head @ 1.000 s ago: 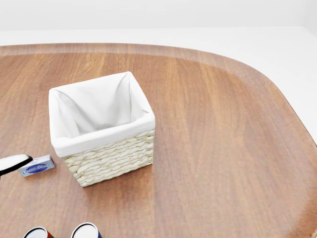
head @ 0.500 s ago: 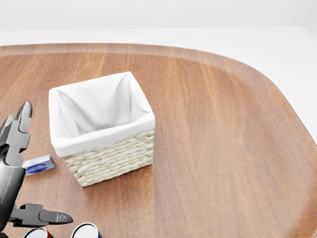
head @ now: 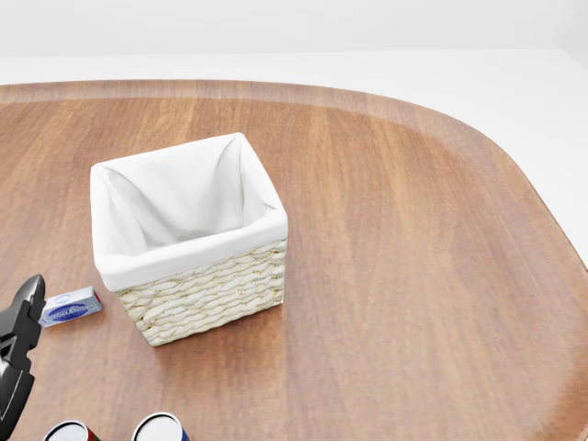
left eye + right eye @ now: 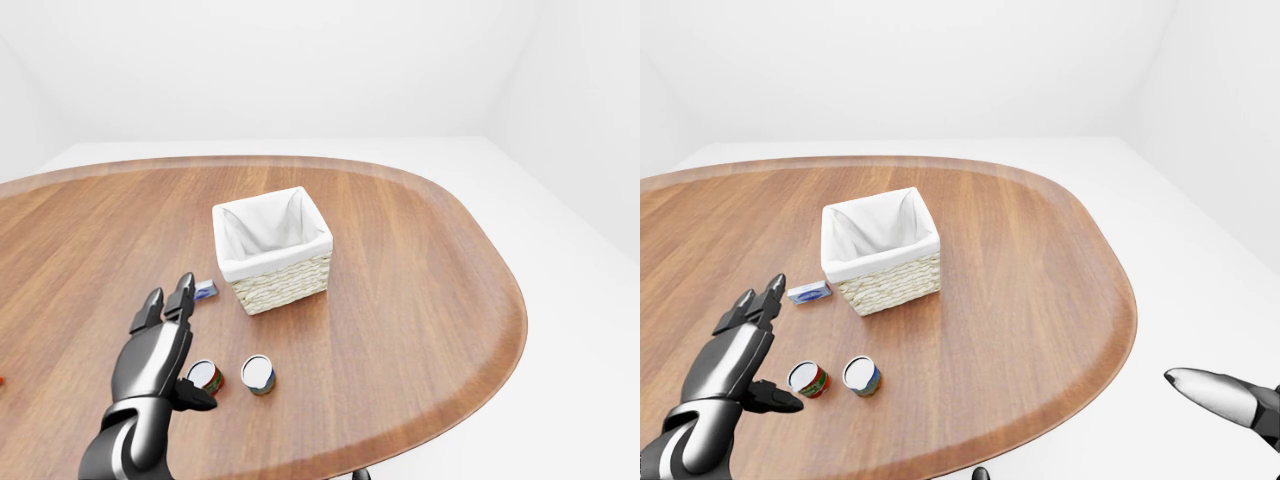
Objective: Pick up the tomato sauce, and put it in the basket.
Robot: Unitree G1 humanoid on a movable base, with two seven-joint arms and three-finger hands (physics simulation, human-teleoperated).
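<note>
Two small cans stand on the wooden table [image 4: 420, 280], below the basket in the eye views. The red-labelled one, the tomato sauce [image 4: 808, 379], is on the left, and a blue-labelled can [image 4: 861, 376] is to its right. The wicker basket [image 4: 272, 250] with a white lining is empty. My left hand [image 4: 185, 345] is open just left of the tomato sauce, its thumb tip close to the can and its fingers pointing up the view. Of my right hand [image 4: 1215, 393], only one stretched finger shows at the lower right, off the table.
A small blue-and-white box [image 3: 69, 308] lies left of the basket. The can tops [image 3: 159, 427] just show at the head view's bottom edge. The table's rounded edge curves along the right. Something red [image 4: 2, 380] shows at the far left edge.
In the head view my left hand rose high along the left edge half a second ago and has since dropped, so only its fingertips show at the lower left. The basket, cans and box have not moved.
</note>
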